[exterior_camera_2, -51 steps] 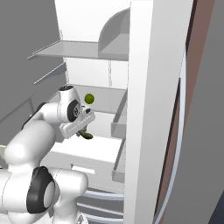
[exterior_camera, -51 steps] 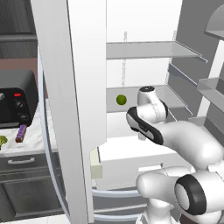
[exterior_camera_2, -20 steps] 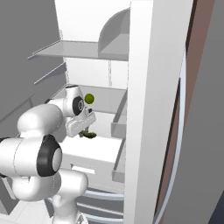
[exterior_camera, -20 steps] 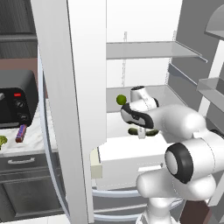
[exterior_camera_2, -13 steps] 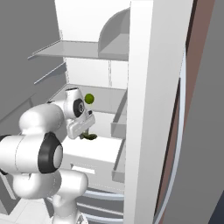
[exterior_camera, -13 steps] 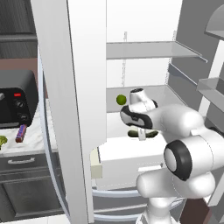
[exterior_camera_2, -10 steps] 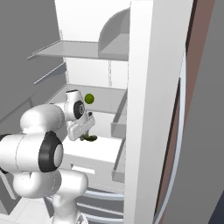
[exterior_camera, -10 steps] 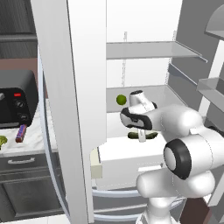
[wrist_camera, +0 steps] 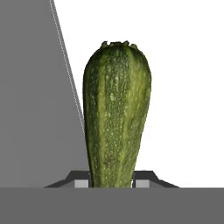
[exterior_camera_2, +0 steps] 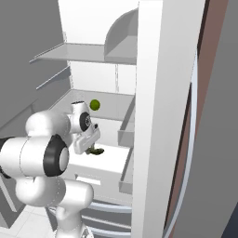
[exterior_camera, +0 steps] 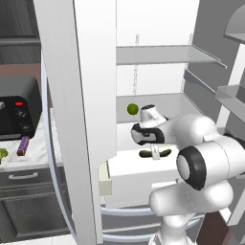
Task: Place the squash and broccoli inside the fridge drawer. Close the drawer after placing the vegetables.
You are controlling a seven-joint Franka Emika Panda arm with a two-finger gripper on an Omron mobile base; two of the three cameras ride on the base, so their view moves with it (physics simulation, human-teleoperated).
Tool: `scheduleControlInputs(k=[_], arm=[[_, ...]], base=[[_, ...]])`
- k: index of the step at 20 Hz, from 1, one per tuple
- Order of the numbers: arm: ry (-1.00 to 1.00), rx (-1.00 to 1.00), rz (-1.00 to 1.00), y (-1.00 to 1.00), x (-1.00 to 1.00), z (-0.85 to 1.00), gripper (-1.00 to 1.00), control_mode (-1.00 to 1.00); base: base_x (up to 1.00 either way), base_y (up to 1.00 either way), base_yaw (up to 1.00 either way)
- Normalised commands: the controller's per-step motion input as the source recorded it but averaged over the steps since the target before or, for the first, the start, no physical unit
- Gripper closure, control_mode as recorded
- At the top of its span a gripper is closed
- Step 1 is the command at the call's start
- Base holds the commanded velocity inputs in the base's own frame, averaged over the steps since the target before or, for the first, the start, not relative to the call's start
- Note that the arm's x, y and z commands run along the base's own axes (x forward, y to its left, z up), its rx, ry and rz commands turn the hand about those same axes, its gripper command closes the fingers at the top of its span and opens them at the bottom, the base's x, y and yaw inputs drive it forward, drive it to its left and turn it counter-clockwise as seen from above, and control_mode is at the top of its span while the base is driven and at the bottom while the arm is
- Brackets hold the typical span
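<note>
One vegetable at a time, we had the end effector (exterior_camera: pixel 155 154) clamped around the squash (exterior_camera: pixel 155 153) just above the open fridge drawer (exterior_camera: pixel 139 172), so we judged lowering it well inside before letting go the surest way, broccoli (exterior_camera: pixel 3 154) waiting on the bench (exterior_camera: pixel 38 153)

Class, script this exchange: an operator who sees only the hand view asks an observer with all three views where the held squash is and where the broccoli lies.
Operator: The squash sits in my gripper. What is under it?
Observer: The fridge drawer, pulled out; the squash hangs low over its white top.
Operator: And the broccoli?
Observer: The broccoli lies outside the fridge, on the counter to the left, near a purple bar.
</note>
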Motion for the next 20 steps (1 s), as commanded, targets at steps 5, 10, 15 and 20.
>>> scheduleControlInputs(k=[5, 10, 15, 20], arm=[[0.04, 0.0, 0.06, 0.0, 0.0, -0.27, 1.0, -1.0], [0.06, 0.0, 0.06, 0.0, 0.0, -0.32, 1.0, -1.0], [0.06, 0.0, 0.05, 0.0, 0.0, -0.35, -1.0, -1.0], [0.03, 0.0, 0.04, 0.0, 0.0, -0.23, -1.0, -1.0]], base=[[0.0, 0.0, 0.0], [0.0, 0.0, 0.0], [0.0, 0.0, 0.0], [0.0, 0.0, 0.0]])
